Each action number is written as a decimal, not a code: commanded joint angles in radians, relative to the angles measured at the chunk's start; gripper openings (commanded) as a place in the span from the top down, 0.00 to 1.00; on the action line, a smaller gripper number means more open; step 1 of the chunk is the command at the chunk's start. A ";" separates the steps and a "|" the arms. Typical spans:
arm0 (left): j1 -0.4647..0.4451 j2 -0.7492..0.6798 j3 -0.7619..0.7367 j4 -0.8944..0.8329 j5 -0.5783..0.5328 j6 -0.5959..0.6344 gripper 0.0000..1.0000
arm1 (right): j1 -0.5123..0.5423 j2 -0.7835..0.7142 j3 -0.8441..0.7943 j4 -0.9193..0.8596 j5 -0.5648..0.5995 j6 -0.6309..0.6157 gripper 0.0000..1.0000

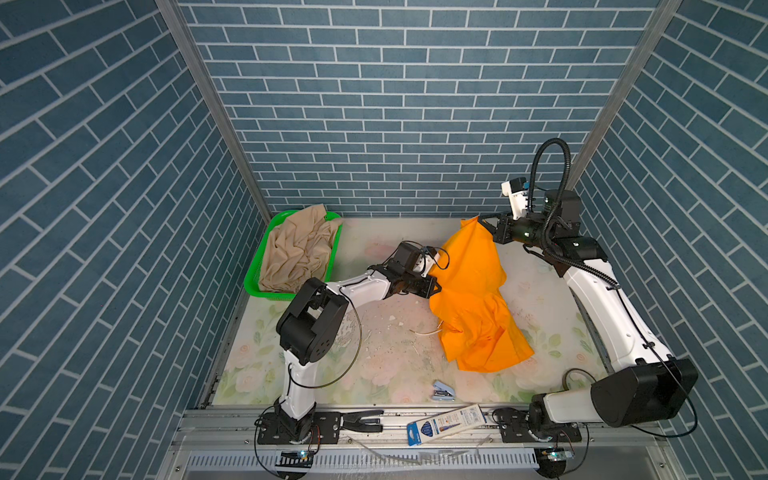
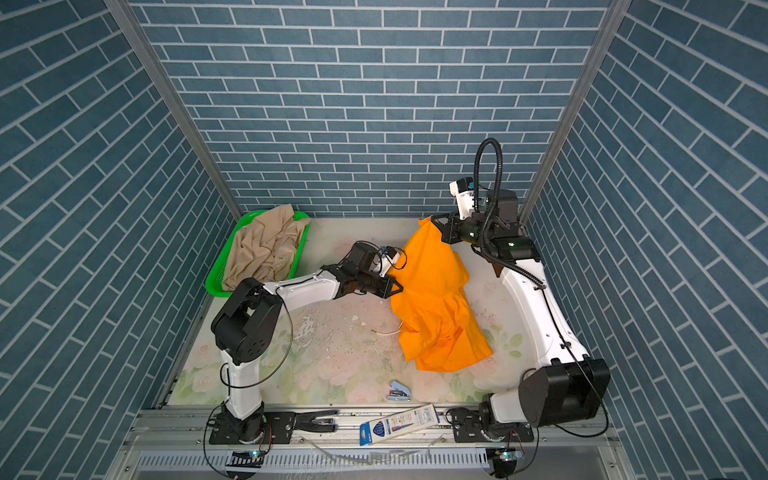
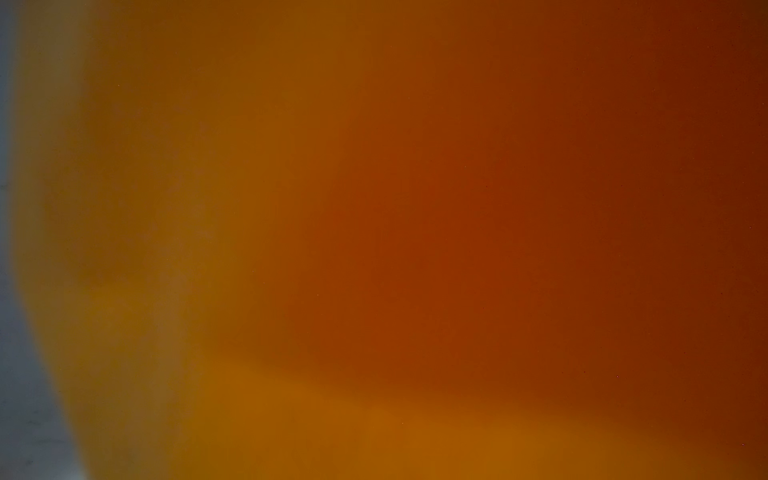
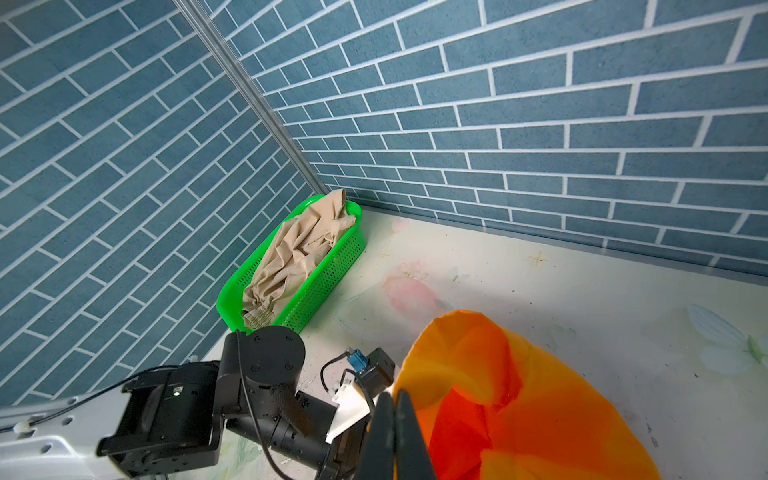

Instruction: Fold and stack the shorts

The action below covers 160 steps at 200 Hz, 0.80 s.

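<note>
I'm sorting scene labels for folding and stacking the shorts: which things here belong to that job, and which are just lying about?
Job:
- orange shorts, partly lifted
- beige shorts, crumpled in the green basket

Lying about:
- that basket itself
- blue stapler
- flat blue-and-white box

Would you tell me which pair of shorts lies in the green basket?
The beige shorts, crumpled inside the basket; the orange shorts hang outside it.

1. I see blue brick-pattern walls (image 1: 407, 104) closing in the left, far and right sides.
2. Bare metal posts (image 1: 216, 110) stand in both far corners.
3. The tabletop (image 1: 374, 365) carries a pale floral print, scuffed near its middle.
4. Light looks bright and even.
</note>
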 commanded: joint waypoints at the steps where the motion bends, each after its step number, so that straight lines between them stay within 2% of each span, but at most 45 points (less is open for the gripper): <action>1: 0.072 -0.118 0.055 -0.167 -0.067 0.094 1.00 | 0.000 -0.011 -0.010 0.033 -0.046 0.020 1.00; 25: 0.170 -0.251 0.159 -0.393 -0.168 0.179 1.00 | 0.002 0.009 -0.017 0.064 -0.098 0.059 1.00; 43: 0.188 -0.285 0.329 -0.584 -0.267 0.277 1.00 | 0.007 0.008 -0.040 0.119 -0.118 0.092 1.00; 63: 0.185 -0.265 0.487 -0.654 -0.215 0.311 1.00 | 0.008 -0.005 -0.064 0.146 -0.093 0.104 1.00; 77: 0.166 -0.218 0.576 -0.668 -0.176 0.308 1.00 | 0.006 -0.021 -0.081 0.118 -0.033 0.099 1.00; 109: 0.036 -0.027 0.717 -0.721 -0.174 0.317 0.99 | -0.017 -0.110 -0.209 -0.001 0.232 0.101 1.00; 133: -0.040 0.105 0.718 -0.721 -0.182 0.287 0.98 | -0.024 -0.177 -0.378 -0.040 0.367 0.131 1.00; 160: -0.097 0.176 0.656 -0.691 -0.201 0.263 0.94 | -0.027 -0.248 -0.576 -0.047 0.431 0.201 1.00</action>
